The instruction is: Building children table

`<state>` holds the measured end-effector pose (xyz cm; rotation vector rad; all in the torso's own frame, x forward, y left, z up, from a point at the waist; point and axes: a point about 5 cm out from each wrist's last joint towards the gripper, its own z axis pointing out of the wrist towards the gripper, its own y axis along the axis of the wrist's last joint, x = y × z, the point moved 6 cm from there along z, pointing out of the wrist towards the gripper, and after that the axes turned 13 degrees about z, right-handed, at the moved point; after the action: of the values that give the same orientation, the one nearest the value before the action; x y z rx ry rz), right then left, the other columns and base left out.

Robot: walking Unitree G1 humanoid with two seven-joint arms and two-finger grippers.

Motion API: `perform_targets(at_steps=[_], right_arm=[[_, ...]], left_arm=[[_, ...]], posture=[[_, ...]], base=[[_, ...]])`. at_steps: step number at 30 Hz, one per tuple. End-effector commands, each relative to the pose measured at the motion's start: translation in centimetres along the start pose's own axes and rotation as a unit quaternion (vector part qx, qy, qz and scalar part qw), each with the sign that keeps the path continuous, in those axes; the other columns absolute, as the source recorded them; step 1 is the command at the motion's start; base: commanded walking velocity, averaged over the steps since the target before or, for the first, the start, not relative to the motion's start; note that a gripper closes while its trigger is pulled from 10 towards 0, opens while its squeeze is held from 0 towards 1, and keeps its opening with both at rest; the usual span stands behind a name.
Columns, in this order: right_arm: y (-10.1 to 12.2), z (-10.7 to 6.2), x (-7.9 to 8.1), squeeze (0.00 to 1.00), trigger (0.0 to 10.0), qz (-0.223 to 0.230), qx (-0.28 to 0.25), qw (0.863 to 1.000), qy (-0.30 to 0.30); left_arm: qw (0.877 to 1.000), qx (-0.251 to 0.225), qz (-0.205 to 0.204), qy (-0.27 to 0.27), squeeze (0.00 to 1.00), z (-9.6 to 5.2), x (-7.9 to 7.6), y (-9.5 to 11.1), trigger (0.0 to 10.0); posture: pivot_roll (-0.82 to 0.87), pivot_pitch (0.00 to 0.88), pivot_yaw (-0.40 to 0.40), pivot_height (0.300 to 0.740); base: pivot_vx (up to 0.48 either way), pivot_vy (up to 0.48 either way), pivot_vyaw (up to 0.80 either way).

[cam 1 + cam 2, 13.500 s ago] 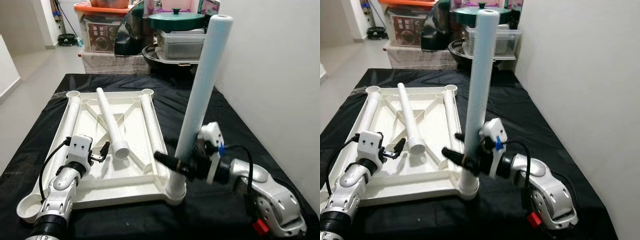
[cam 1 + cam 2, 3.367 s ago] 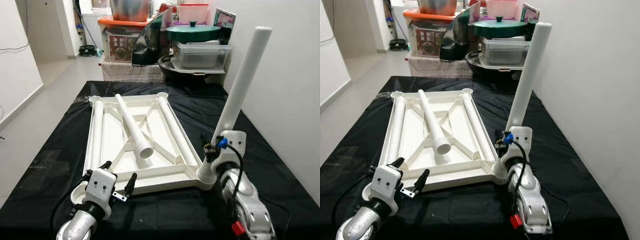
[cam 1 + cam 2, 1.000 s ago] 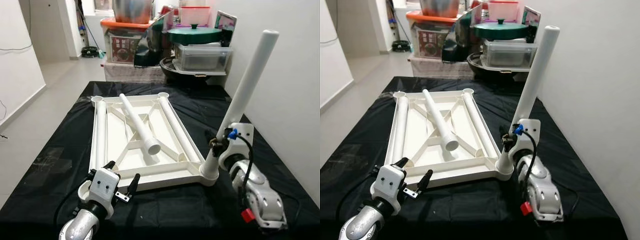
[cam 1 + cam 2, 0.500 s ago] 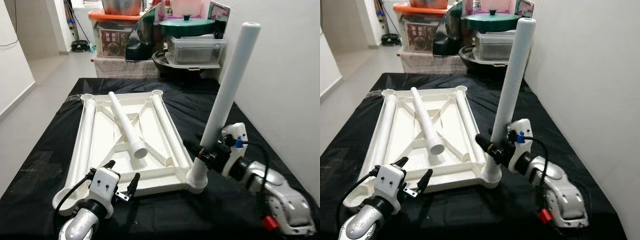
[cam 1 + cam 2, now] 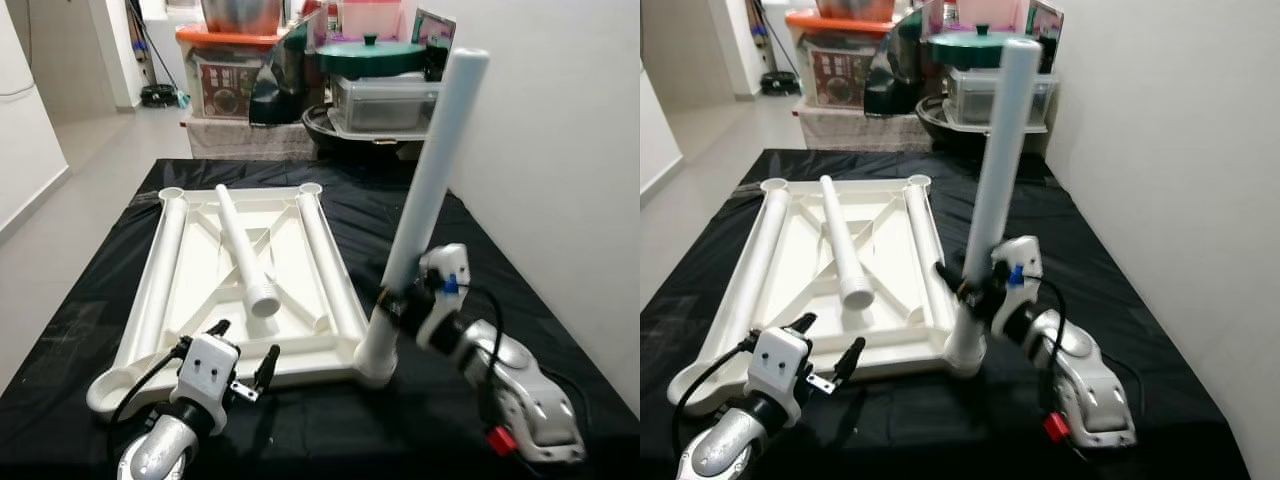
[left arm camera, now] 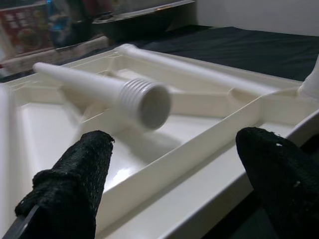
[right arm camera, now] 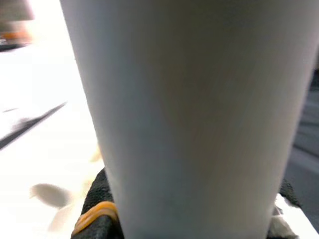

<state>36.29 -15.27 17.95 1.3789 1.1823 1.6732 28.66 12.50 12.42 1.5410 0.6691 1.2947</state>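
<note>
In the middle of the frame we saw the white tabletop [image 5: 210, 290] lying upside down on the black-draped surface [image 5: 500, 270], its ribbed underside facing up. Right of centre, the right tool [image 5: 393, 300] was clamped around the lower part of a white leg [image 5: 425, 190] that stood in the tabletop's near right corner socket, leaning slightly toward the upper right of the frame. In the right wrist view the leg [image 7: 194, 114] rose between that tool's black fingers [image 7: 92, 219]. At the lower left of the frame, the left tool [image 5: 245, 358] hovered just in front of the tabletop's near edge with its fingers [image 6: 75, 179] spread apart and gripping nothing. A loose leg [image 5: 243, 250] with a threaded end lay diagonally across the ribs, and two more legs rested along the tabletop's long sides. At the top of the frame, beyond the surface, storage boxes and a green-lidded pot [image 5: 372, 55] were stacked against the wall.
</note>
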Motion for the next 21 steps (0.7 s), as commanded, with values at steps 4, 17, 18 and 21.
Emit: perform_targets(at_steps=[4, 17, 18, 21], right_arm=[[-0.7, -1.1, 3.6, 0.0, 10.0, -0.006, 0.022, 0.998, 0.058], [0.6, -3.2, 7.0, 0.0, 10.0, -0.042, 0.057, 0.966, 0.249], [0.6, -4.1, 7.3, 0.0, 10.0, -0.041, 0.077, 0.954, 0.286], [0.2, -5.6, 7.3, 0.0, 10.0, -0.053, 0.12, 0.931, 0.342]], left_arm=[[1.0, 0.007, 0.007, -0.005, 0.0, -0.1, 0.0, -0.4, 10.0], [1.0, 0.003, 0.005, -0.009, 0.0, 0.0, -0.4, -0.2, 10.0], [1.0, 0.002, 0.005, -0.01, 0.0, 0.1, -0.3, -0.1, 10.0], [1.0, 0.001, 0.005, -0.009, 0.0, 0.1, -0.3, -0.1, 10.0]], posture=[[0.1, 0.0, -0.064, 0.74], [0.09, 0.0, -0.066, 0.74], [0.09, 0.0, -0.066, 0.74], [0.1, 0.0, -0.07, 0.74]], base=[[0.0, 0.0, 0.0], [0.0, 0.0, 0.0], [0.0, 0.0, 0.0], [0.0, 0.0, 0.0]])
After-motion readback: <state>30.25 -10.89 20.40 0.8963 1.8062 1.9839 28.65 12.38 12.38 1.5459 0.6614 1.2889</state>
